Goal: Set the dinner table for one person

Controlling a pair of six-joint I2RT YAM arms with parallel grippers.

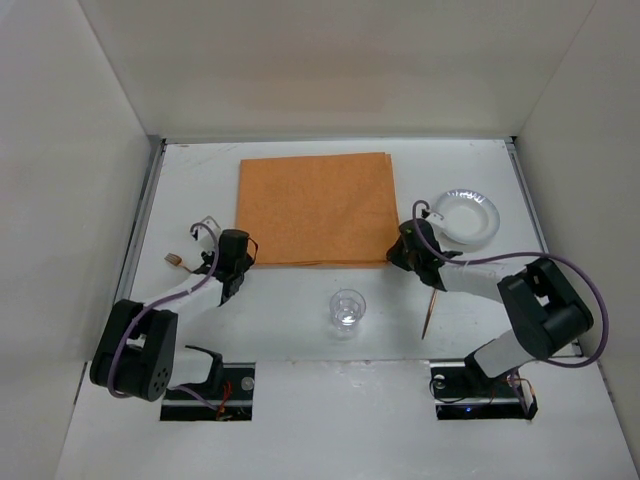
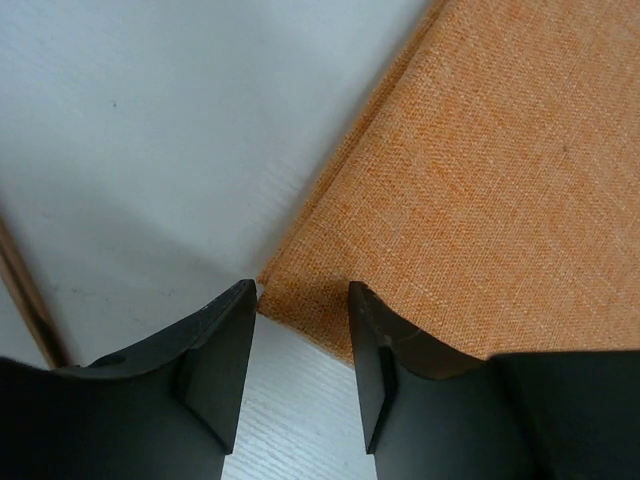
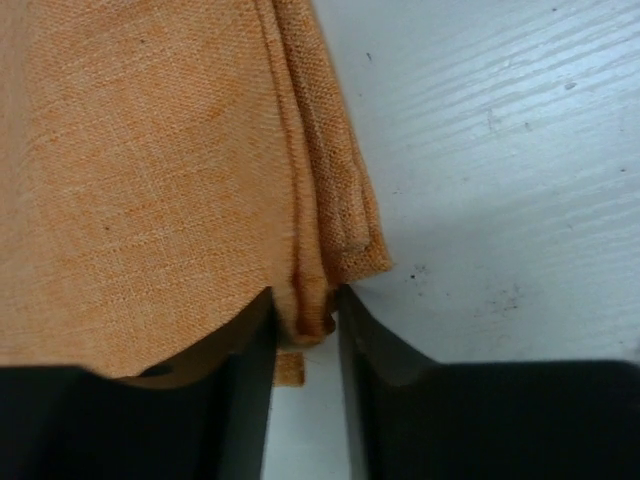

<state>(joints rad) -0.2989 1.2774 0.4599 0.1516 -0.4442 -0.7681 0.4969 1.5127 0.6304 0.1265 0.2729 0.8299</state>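
Right hand (image 3: 305,305) grips the mat (image 1: 312,208) at a near corner; left hand (image 2: 300,290) is open; plate (image 1: 468,215) and glass (image 1: 347,308) not yet placed.

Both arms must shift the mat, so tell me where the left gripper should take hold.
Probably the orange mat's near-left corner, approached low from the near-left: it lies flat on the dinner table, and that corner points into the left gripper's open gap. The right gripper pinches the other near corner.
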